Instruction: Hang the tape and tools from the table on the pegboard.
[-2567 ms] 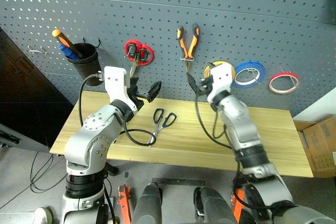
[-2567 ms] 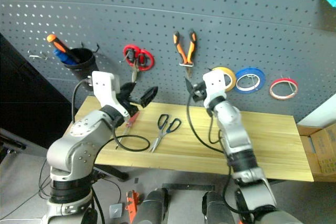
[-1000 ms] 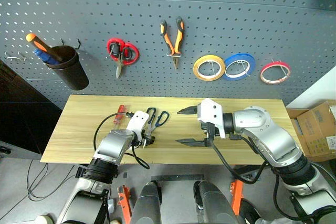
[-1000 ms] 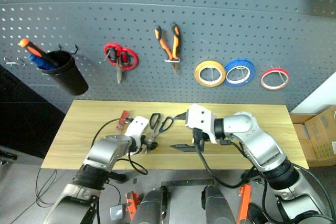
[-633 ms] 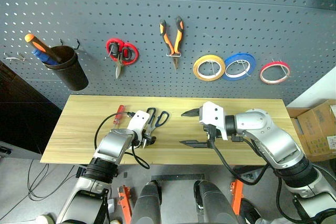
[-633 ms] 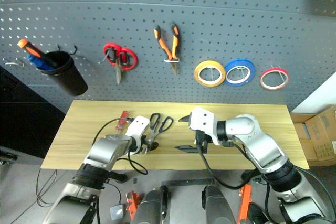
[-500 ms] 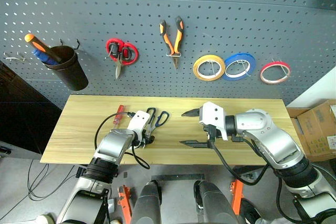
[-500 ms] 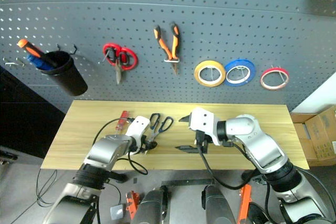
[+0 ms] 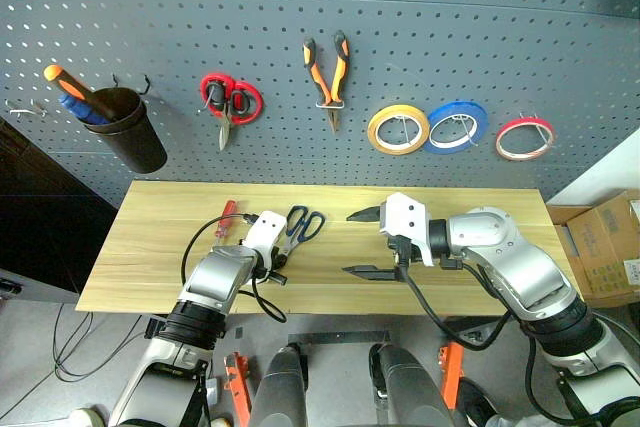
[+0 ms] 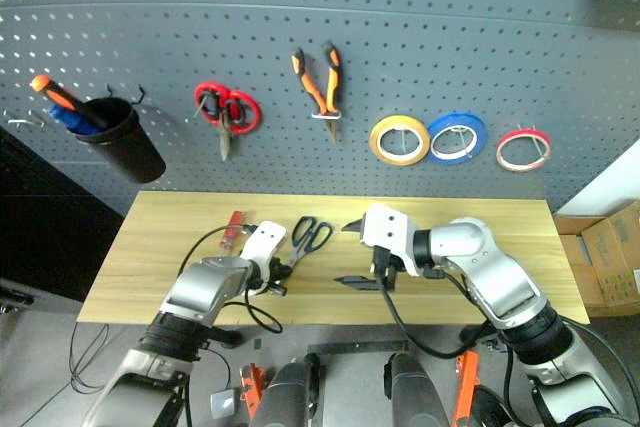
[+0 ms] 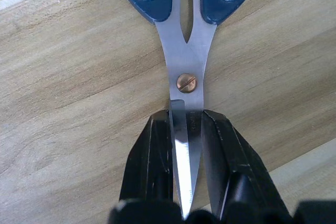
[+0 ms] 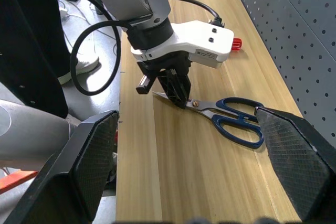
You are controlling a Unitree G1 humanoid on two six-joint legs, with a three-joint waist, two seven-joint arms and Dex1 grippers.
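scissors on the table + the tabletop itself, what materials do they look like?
Scissors: blades look like bare polished steel, silvery and reflective, with a coppery pivot screw; the dark blue handles look like smooth moulded plastic, though a coating is possible. The left claw is shut on the blades.
Table: pale wood grain with a matte finish; real wood or laminate cannot be told.
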